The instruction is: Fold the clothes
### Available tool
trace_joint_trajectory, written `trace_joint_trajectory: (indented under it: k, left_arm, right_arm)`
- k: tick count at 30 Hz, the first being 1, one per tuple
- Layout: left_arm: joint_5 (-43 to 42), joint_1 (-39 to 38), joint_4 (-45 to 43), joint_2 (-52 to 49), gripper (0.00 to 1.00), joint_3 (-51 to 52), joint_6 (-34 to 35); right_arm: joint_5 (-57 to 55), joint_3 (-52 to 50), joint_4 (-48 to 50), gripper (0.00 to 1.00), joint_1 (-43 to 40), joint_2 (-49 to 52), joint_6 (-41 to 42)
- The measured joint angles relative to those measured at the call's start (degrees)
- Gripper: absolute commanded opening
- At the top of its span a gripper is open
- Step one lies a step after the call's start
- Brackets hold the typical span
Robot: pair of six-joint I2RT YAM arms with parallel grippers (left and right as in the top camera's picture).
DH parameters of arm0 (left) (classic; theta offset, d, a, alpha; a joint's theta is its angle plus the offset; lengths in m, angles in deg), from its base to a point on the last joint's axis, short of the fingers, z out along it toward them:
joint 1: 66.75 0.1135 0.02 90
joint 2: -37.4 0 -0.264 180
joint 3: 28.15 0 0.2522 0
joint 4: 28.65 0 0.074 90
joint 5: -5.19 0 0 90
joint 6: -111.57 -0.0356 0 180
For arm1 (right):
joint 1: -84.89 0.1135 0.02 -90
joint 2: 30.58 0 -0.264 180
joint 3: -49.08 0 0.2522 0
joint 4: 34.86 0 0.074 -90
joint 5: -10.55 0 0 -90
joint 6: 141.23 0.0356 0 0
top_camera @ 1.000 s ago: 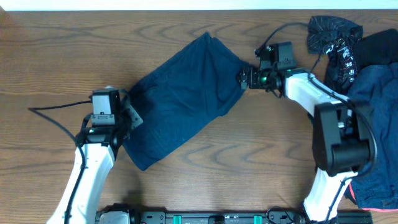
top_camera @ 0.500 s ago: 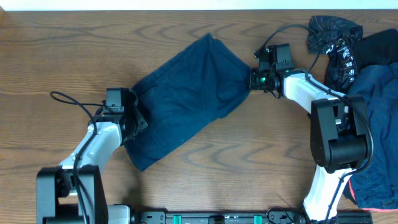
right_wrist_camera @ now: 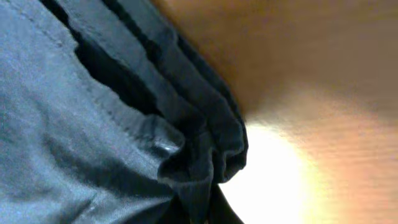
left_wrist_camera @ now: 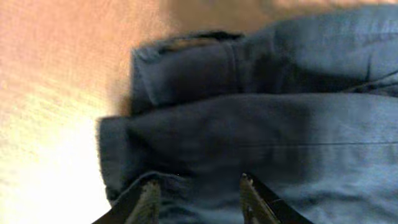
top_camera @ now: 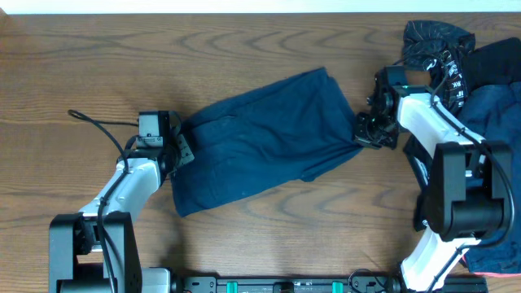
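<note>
A plain navy garment (top_camera: 269,138) lies stretched across the middle of the table, running from lower left to upper right. My left gripper (top_camera: 183,150) sits at its left end. In the left wrist view its jaws (left_wrist_camera: 200,190) stand apart over the wrinkled cloth (left_wrist_camera: 261,118), with cloth lying between the fingertips. My right gripper (top_camera: 364,134) is shut on the garment's right end. In the right wrist view, bunched folds (right_wrist_camera: 205,155) run down into the closed jaws (right_wrist_camera: 214,211), which the cloth mostly hides.
More clothes are piled at the right edge: a black piece with white print (top_camera: 440,53) and more navy cloth (top_camera: 492,155) behind the right arm. Bare wooden table (top_camera: 81,65) surrounds the garment. A dark rail (top_camera: 277,285) runs along the front edge.
The right gripper shut on the garment's right end and pulled it right and towards the front, turning and stretching the cloth. The left gripper edged onto the left end.
</note>
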State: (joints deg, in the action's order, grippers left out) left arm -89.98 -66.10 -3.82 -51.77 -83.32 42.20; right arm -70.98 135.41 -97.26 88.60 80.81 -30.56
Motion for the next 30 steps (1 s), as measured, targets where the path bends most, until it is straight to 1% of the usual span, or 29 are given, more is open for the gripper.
trace_joint_trajectory:
  k: [4, 7, 8, 10, 11, 12, 13, 14, 17, 19, 22, 25, 30]
  left_arm:
    - [-0.09, 0.0, 1.44, 1.81, 0.55, -0.15, -1.6]
    - [-0.83, 0.04, 5.86, 6.19, 0.71, -1.07, -2.21]
    - [-0.92, 0.04, 7.21, 7.89, 0.74, -1.31, -2.4]
    - [-1.11, 0.04, 10.51, 12.26, 0.78, -1.88, -2.29]
    - [-1.18, 0.04, 12.26, 14.34, 0.82, -2.19, -2.05]
    - [-1.31, 0.04, 14.05, 16.24, 0.84, -2.38, -1.86]
    - [-1.38, 0.04, 15.56, 17.59, 0.86, -2.56, -1.53]
    - [-1.49, 0.04, 17.2, 18.75, 0.88, -2.73, -1.2]
    - [-1.7, 0.04, 21.4, 19.67, 0.93, -2.86, -0.39]
    - [-1.77, 0.04, 21.99, 18.86, 0.95, -2.6, 0.68]
    - [-1.95, 0.04, 21.92, 16.5, 1.0, -1.7, 2.8]
    - [-2.4, 0.04, 20.92, 12.41, 0.98, -0.83, 4.76]
    - [-5.62, 0.04, 15.13, 4.57, 0.98, -0.48, 5.99]
  right_arm:
    - [-1.88, 0.0, -1.7, 0.08, 0.0, -0.81, 1.01]
    - [-2.62, -0.02, -1.64, 0.09, -0.22, -1.29, 1.27]
    - [-2.82, -0.02, -1.51, 0.1, -0.42, -1.7, 1.27]
    - [-3.15, -0.09, -0.48, 0.16, -0.98, -3.04, 1.44]
    - [-3.39, -0.11, 0.44, 0.28, -1.44, -4.07, 1.6]
    - [-3.41, -0.11, 1.57, 0.42, -1.97, -5.35, 1.75]
    - [-3.61, -0.09, 2.58, 0.53, -2.49, -6.88, 1.64]
    - [-3.54, -0.07, 3.37, 0.58, -3.02, -8.52, 1.81]
    - [-2.21, 0.07, 5.44, 0.57, -3.98, -13.64, 0.46]
    - [-0.17, 0.17, 6.43, 0.56, -3.98, -16.72, -1.68]
    - [2.45, 0.57, 6.47, 0.58, -3.45, -20.04, -4.44]
    - [3.91, 0.66, 5.73, 0.57, -2.21, -21.14, -7.3]
    - [5.14, 0.66, 4.39, 0.57, 0.5, -21.03, -10.34]
